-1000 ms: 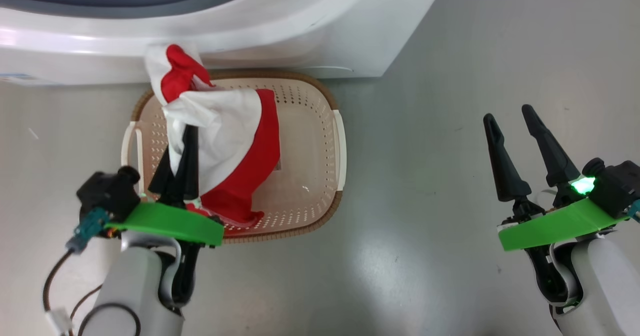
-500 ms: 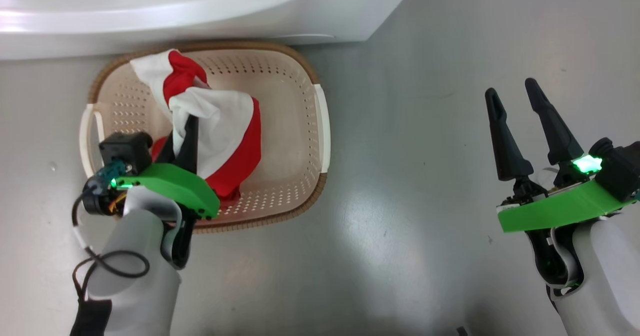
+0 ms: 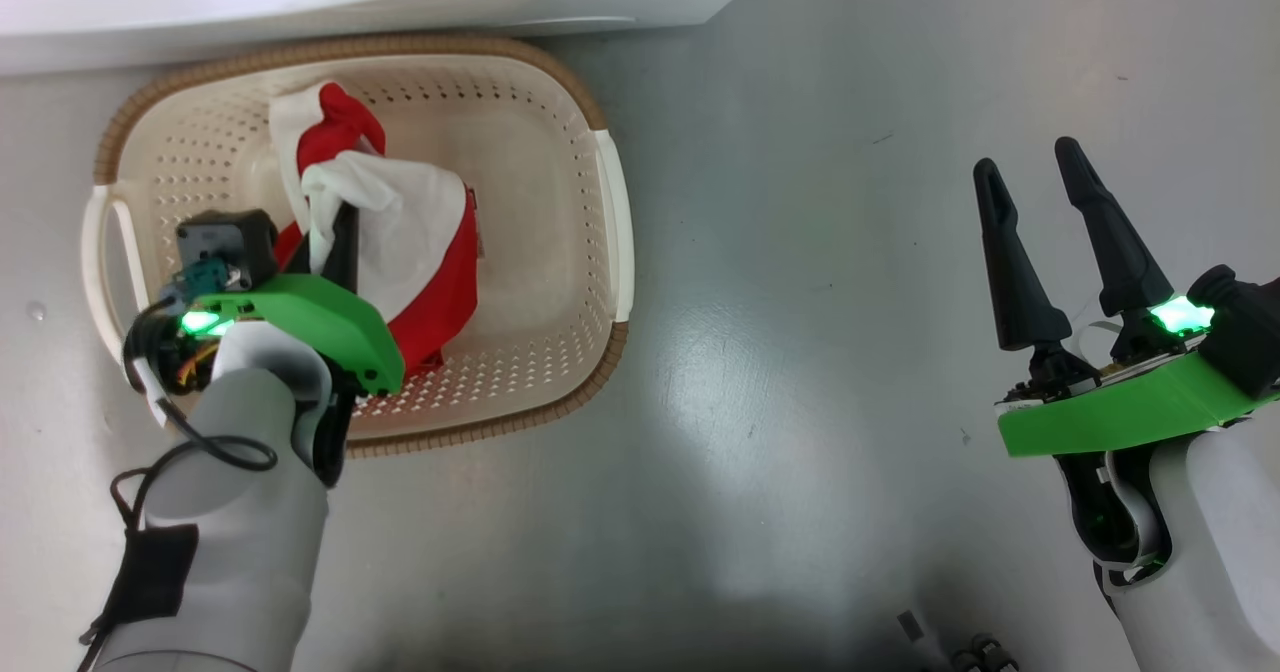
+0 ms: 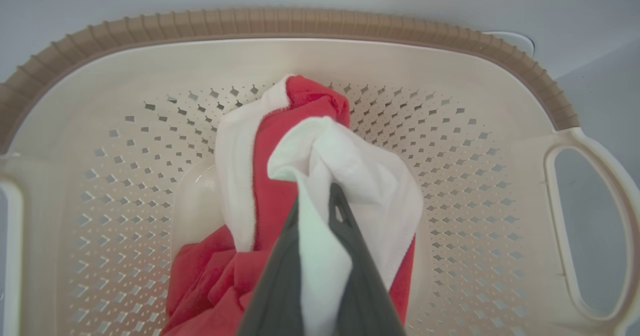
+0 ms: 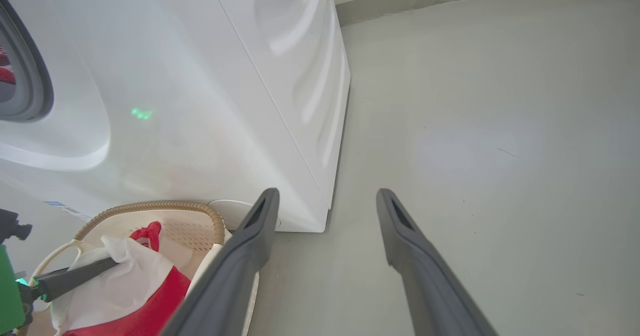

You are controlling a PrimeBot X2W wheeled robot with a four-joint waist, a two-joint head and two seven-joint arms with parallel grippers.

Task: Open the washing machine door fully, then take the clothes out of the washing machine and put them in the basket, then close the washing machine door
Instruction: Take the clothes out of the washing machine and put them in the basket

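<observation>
**Finding.** The left gripper point(image 4: 316, 196) hangs inside the basket point(image 3: 535, 177). Its jaws are pinched nearly together on a fold of the white cloth of the clothes point(image 3: 405, 227). The red-and-white bundle hangs from that pinch, and its lower red folds are already down on the basket bottom, left of centre and clear of all four walls. The basket stands on the floor point(image 3: 800, 372), its far rim close against the foot of the washing machine point(image 5: 200, 101). The right gripper point(image 3: 1028, 157) is well off to the right over bare floor, jaws spread wide and holding nothing.

**Step in hand, as judged.** Release the garment into the basket.

**Recommended practice.**
- Lower a little further so the cloth slackens before letting go.
- Open the jaws fully, since the fold sits deep between them.
- Withdraw along the fingers' own line — a sideways pull could drag the cloth over the rim.
- Confirm nothing trails over the near edge.

**Open item.** A sliver of red shows at the drum opening in the right wrist view. It is possibly another garment — too little is visible to confirm.
</observation>
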